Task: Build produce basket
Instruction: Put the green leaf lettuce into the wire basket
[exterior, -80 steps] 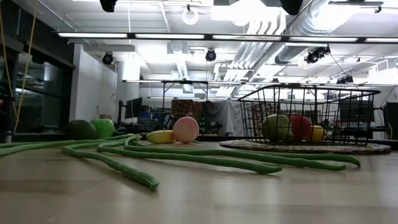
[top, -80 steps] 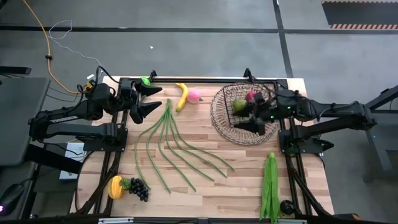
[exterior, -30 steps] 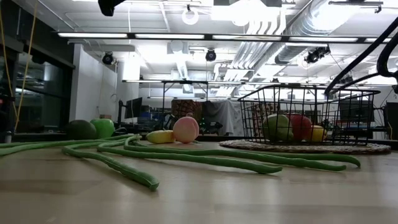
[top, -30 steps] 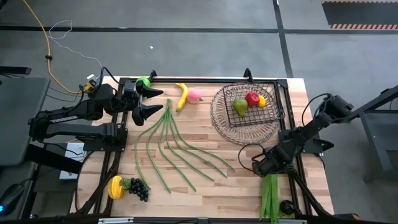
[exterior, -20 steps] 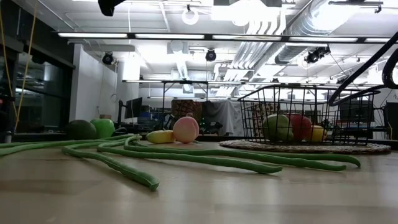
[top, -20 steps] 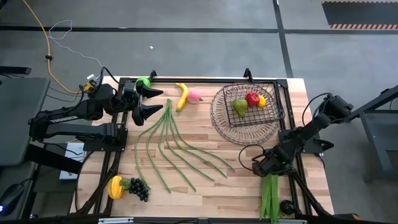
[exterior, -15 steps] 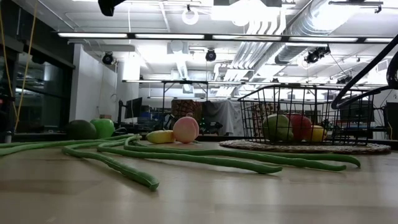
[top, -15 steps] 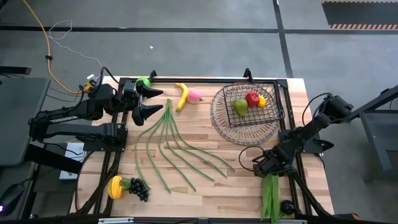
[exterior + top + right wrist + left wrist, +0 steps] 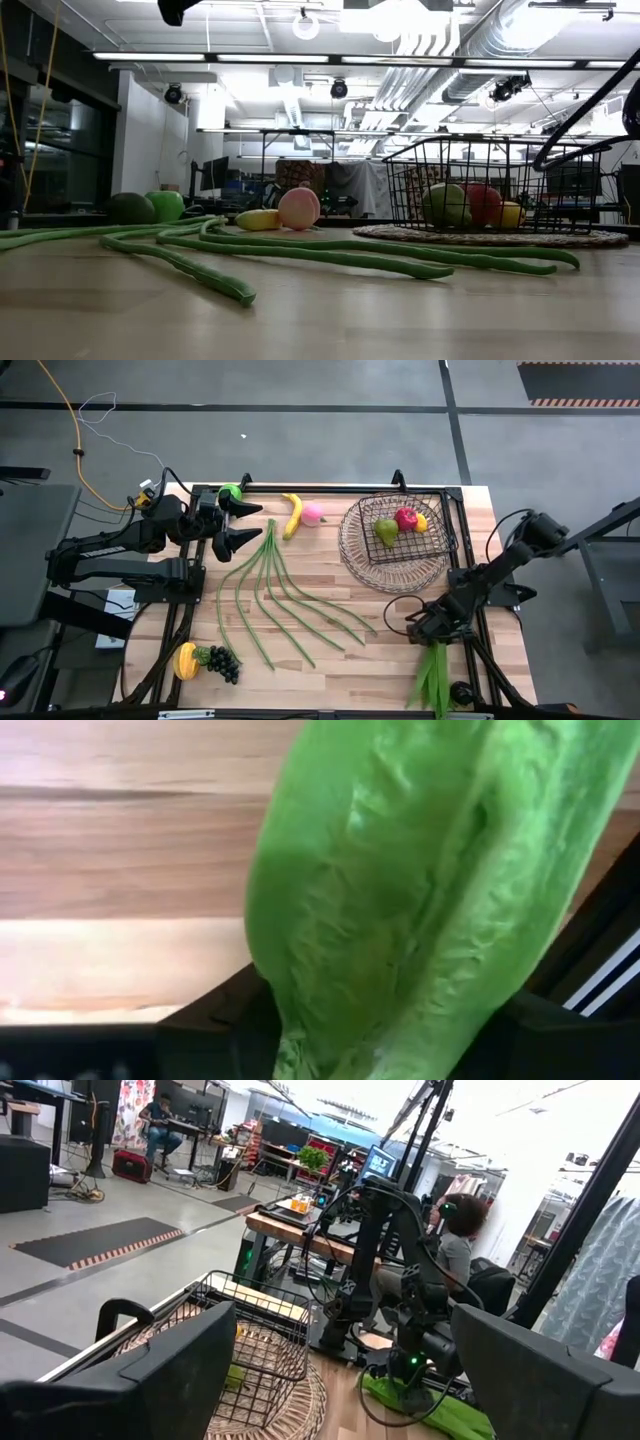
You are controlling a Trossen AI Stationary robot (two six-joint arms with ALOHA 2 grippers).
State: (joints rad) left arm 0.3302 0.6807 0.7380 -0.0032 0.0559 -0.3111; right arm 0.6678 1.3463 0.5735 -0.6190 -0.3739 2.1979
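Observation:
The leafy greens (image 9: 432,675) lie lengthwise by the table's right near corner, and my right gripper (image 9: 428,632) is closing on their far end. The right wrist view is filled by the crinkled green leaf (image 9: 400,890). The basket (image 9: 398,538), black wire on a round brownish base, holds a pear (image 9: 386,531), a red pepper (image 9: 406,517) and a lemon (image 9: 421,521). My left gripper (image 9: 258,520) hangs open and level at the far left, beside the green apple (image 9: 232,491). Long green beans (image 9: 280,590) fan across the middle. My right gripper has the greens' far end (image 9: 300,1010) between its two fingers (image 9: 215,1020), one on each side of the bunch. It comes from above, slanting steeply down. The greens lie on the table, stretching toward the near edge (image 9: 425,695).
A banana (image 9: 292,515) and pink peach (image 9: 313,512) lie at the far edge, left of the basket. Dark grapes (image 9: 222,662) and a yellow fruit (image 9: 186,660) sit at the near left corner. An avocado (image 9: 130,208) shows beside the apple in the low view.
My right gripper has moved from over the basket down to the greens' far end and turned. The greens' near end has spread and swung a little toward the table's left, while their far end is now under the fingers.

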